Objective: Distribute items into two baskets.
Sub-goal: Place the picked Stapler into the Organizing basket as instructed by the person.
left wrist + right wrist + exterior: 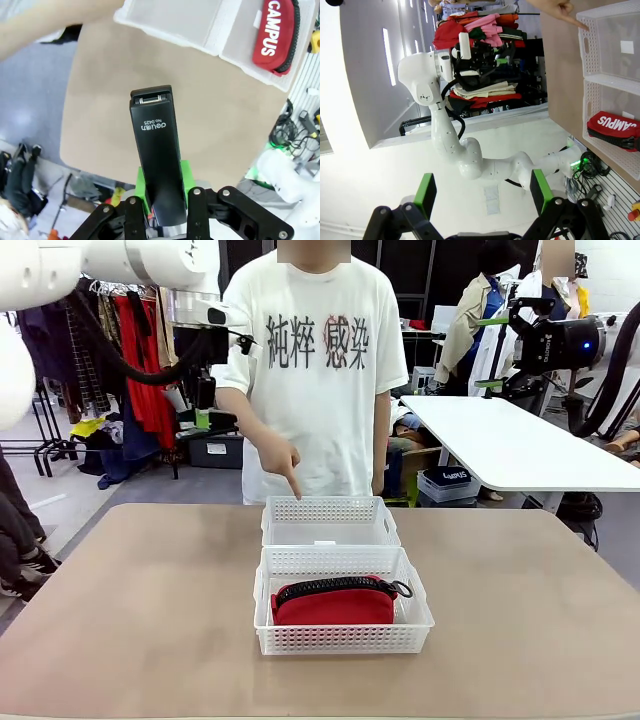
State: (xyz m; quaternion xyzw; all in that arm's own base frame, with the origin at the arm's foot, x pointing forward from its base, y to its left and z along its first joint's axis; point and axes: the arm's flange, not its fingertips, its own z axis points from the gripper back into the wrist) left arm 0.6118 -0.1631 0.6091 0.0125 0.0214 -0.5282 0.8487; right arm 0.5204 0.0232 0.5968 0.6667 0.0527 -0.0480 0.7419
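While a person (pixel 318 370) in a white printed T-shirt points a finger at the far basket (pixel 329 521) on the brown table (pixel 130 620), the near basket (pixel 342 614), touching it, holds the red pouch (pixel 333 602). High at the table's left, the left gripper (pixel 161 192) pinches the small black stapler (pixel 156 150) between its green pads; the right gripper (pixel 482 192) hangs with jaws spread wide, holding nothing.
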